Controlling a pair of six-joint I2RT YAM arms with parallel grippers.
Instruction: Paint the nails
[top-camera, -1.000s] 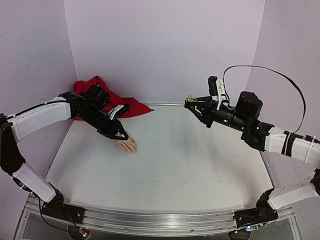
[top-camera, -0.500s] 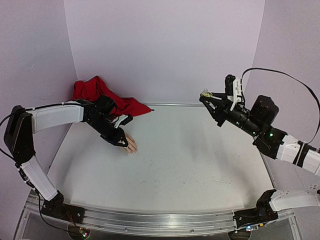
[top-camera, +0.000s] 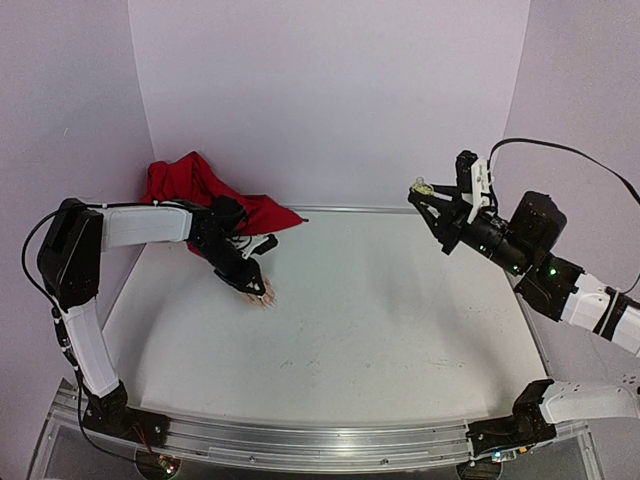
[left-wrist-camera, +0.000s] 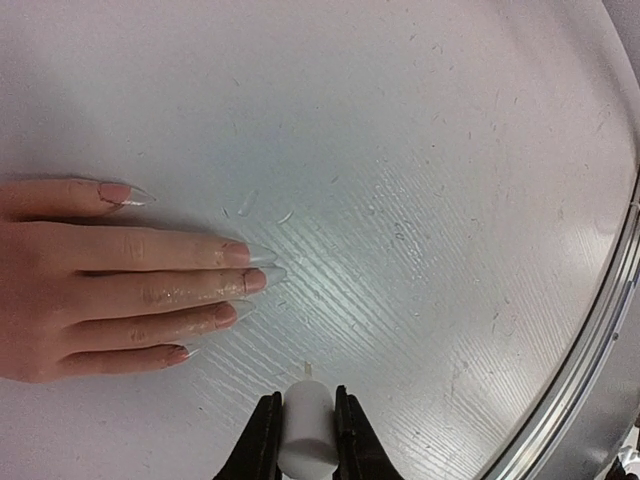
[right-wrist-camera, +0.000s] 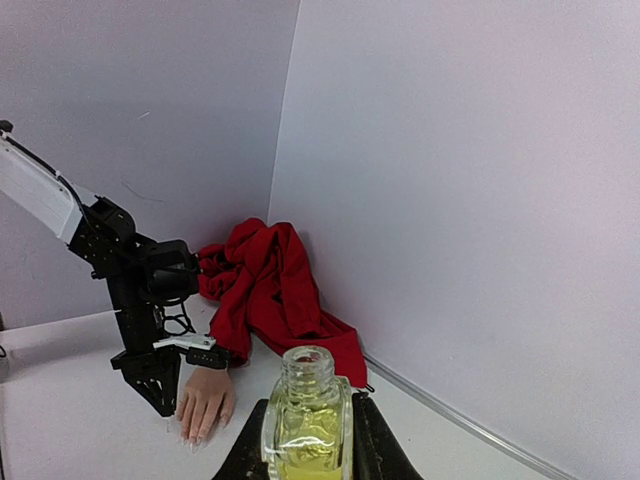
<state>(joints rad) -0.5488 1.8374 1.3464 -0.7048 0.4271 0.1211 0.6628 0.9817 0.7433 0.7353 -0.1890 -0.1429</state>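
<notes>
The pale peach mannequin hand (top-camera: 264, 295) lies flat on the white table, with its red fabric sleeve (top-camera: 195, 185) bunched at the back left corner. In the left wrist view its long nails (left-wrist-camera: 240, 253) point right. My left gripper (top-camera: 247, 280) hovers over the hand's fingers. It is shut on a white brush cap (left-wrist-camera: 306, 435), and the small brush tip (left-wrist-camera: 307, 371) sits clear of the nails. My right gripper (top-camera: 428, 196) is held high at the right, shut on an open, capless bottle (right-wrist-camera: 307, 420) of yellowish liquid.
Lilac walls close off the back and both sides. A metal rail (left-wrist-camera: 590, 340) edges the table. The hand (right-wrist-camera: 203, 402) and left arm (right-wrist-camera: 140, 300) also show far off in the right wrist view.
My right gripper has drawn back to the right and slightly up with the bottle. My left gripper has shifted over the mannequin fingers and covers more of the hand.
</notes>
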